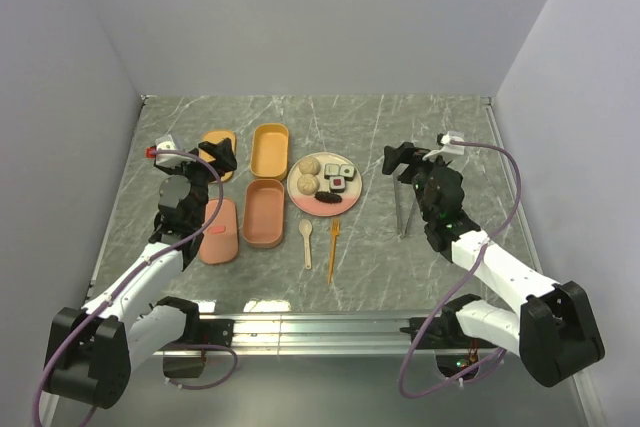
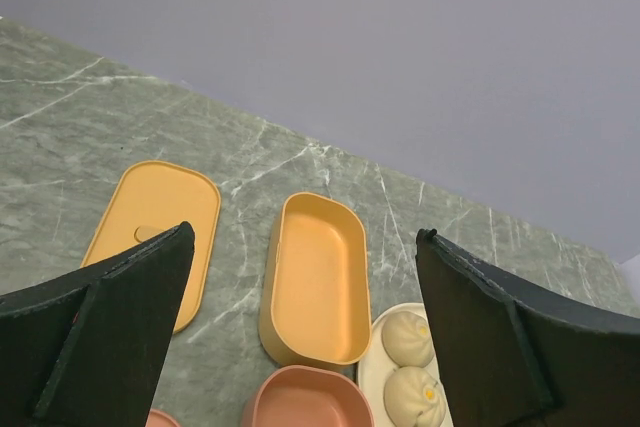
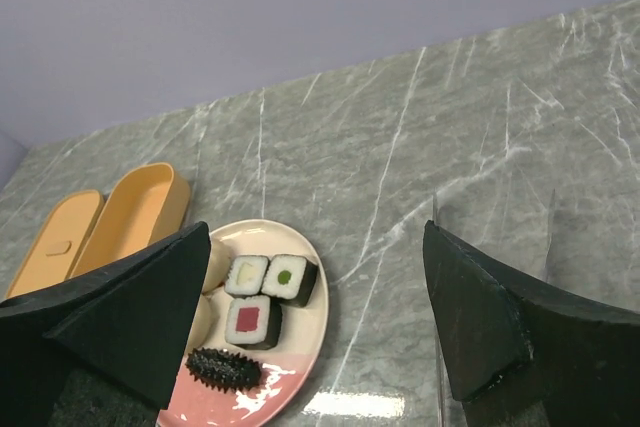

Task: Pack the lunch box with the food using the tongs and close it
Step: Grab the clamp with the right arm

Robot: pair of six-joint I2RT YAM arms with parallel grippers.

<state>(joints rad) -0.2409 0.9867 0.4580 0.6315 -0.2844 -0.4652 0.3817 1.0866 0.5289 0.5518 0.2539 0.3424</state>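
Both pincers hang open above the bench: left pincer [image 1: 219,155] near the orange lunch box [image 1: 269,150], right pincer [image 1: 403,159] just above the tongs [image 1: 404,209]. Food [image 1: 322,179] sits on the plate [image 1: 346,201] between them.

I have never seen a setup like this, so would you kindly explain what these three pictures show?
Two robot arms are bolted to the near edge of a marble table. One picture looks down from above; the other two come from a camera on each wrist, so the dark shapes at their edges are that arm's own fingers. On the table lie orange and pink lunch box parts, a plate of toy food, a spoon, a fork and thin metal tongs. The left gripper and the right gripper are open and hold nothing.
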